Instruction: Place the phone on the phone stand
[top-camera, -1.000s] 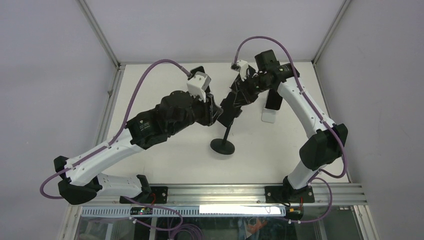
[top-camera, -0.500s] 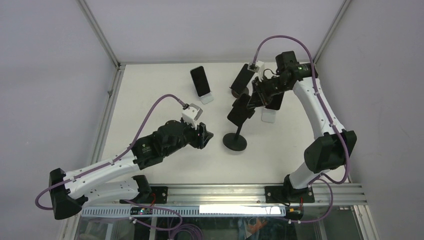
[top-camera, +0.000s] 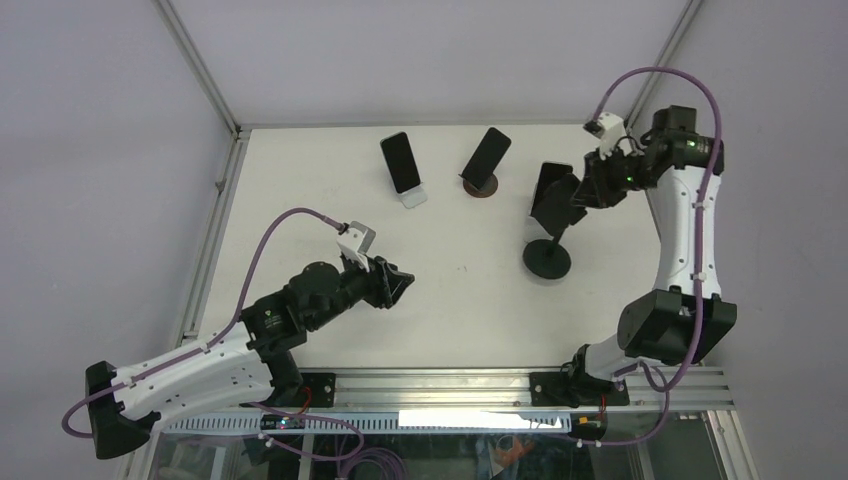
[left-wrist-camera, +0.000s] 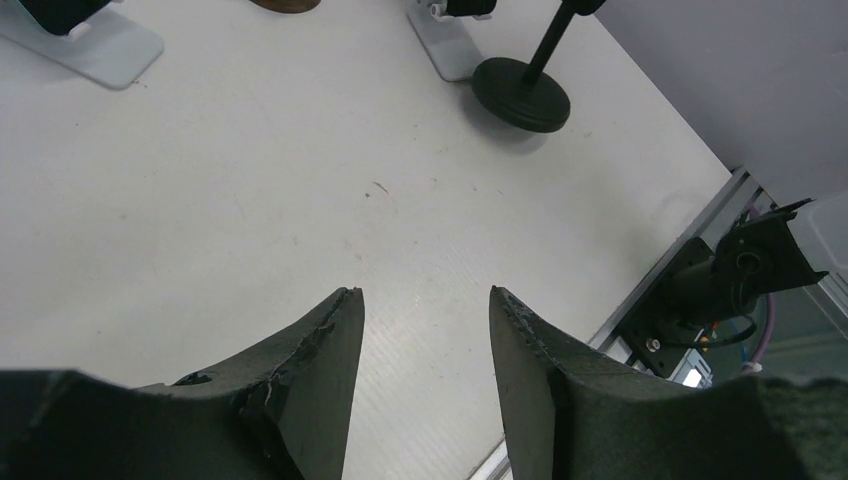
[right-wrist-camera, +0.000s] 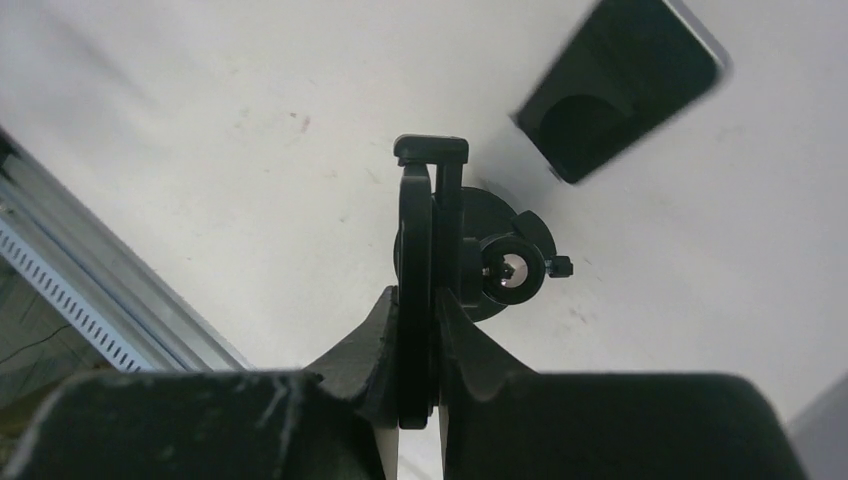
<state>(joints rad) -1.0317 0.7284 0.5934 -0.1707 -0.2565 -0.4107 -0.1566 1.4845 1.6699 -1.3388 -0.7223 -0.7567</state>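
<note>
Phone (right-wrist-camera: 414, 230): seen edge-on, flat against the cradle (right-wrist-camera: 450, 215) of the phone stand (top-camera: 547, 260), at 3 o'clock in the air over the bench (top-camera: 470, 310).
Clip (right-wrist-camera: 431, 150): hooked over the top edge, so the seat is judged made.
Right end effector (right-wrist-camera: 415, 320): clenched on the phone's lower part.
Left end effector (left-wrist-camera: 422, 300): released, nothing held, at 8 o'clock, well apart.
Step in hand: letting go is judged due.
Care: the grip is best loosened slowly and drawn straight back, so the slim stand is not dragged or tipped.
</note>
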